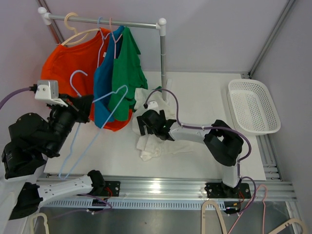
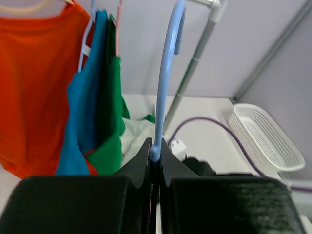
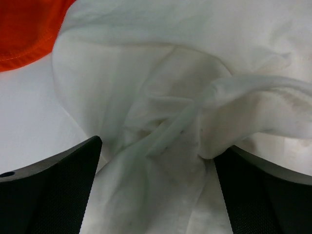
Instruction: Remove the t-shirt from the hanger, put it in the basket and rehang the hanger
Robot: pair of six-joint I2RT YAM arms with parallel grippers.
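1. Separation looks complete: the crumpled white fabric t-shirt (image 3: 161,112) lies on the white table (image 1: 204,97), apart from the thin light-blue wire hanger (image 2: 163,87).
2. The left gripper (image 2: 155,156) is clamped on the hanger's neck, holding it upright and bare.
3. The right gripper (image 3: 156,161) has its fingers spread wide, straddling a bunched fold without pinching it.
4. By my judgement, only putting the hanger aside is left.

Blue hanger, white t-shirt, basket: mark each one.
blue hanger (image 2: 165,83), left wrist view, on its neck below the hook.
white t-shirt (image 3: 165,112), right wrist view, on the crumpled middle.
basket (image 1: 253,105), top external view, on its bare floor.
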